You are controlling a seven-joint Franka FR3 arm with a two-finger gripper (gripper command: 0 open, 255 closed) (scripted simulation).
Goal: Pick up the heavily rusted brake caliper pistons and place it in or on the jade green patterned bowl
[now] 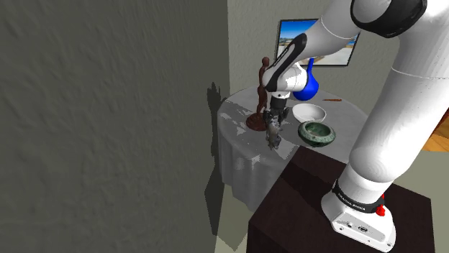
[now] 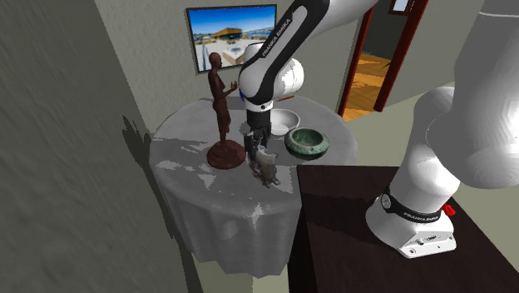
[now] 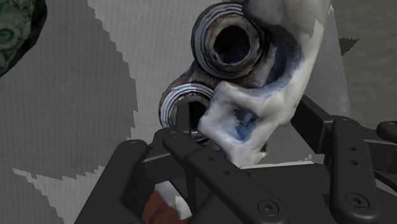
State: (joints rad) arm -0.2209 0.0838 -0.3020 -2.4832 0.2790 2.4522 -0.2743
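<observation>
Shoulder view: your pincer [image 1: 274,123] is clamped on the caliper [image 1: 273,136] at the tabletop's [image 1: 239,117] edge. Second exterior view: the green bowl [image 2: 306,141] lies near, toward that view's right. Wrist view: the fingers [image 3: 343,153] grip the caliper [image 3: 232,44], bores outward.

The statue [image 1: 260,90] stands on the table [image 1: 234,115] at the shoulder view's left, the caliper [image 1: 273,135] just right of its base; a bowl [image 1: 317,134] sits farther right, another bowl [image 1: 309,112] behind it.
</observation>
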